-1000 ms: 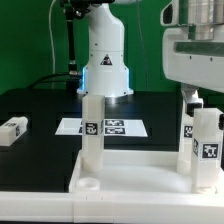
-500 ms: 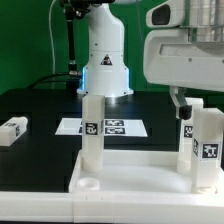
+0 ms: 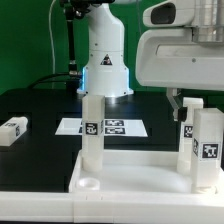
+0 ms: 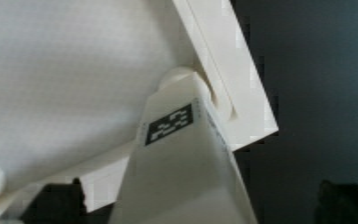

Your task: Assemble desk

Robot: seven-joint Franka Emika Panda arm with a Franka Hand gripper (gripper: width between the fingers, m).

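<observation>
The white desk tabletop (image 3: 135,159) lies at the front with its rim up. One tagged leg (image 3: 92,130) stands upright at its left side. Two more legs (image 3: 187,135) (image 3: 208,145) stand upright at its right side. A fourth leg (image 3: 12,130) lies loose on the black table at the exterior view's left. My gripper (image 3: 184,102) is around the top of the front right leg, jaws open. In the wrist view that leg (image 4: 185,150) stands in a corner of the tabletop (image 4: 69,80), between my gripper's (image 4: 202,205) wide-apart dark fingertips (image 4: 60,200), which do not touch it.
The marker board (image 3: 105,127) lies flat behind the tabletop. The robot's white base (image 3: 105,60) stands at the back centre. Black table surface surrounds the parts, with a green backdrop behind.
My gripper has turned in place around the top of the front right leg. The legs and tabletop have not moved.
</observation>
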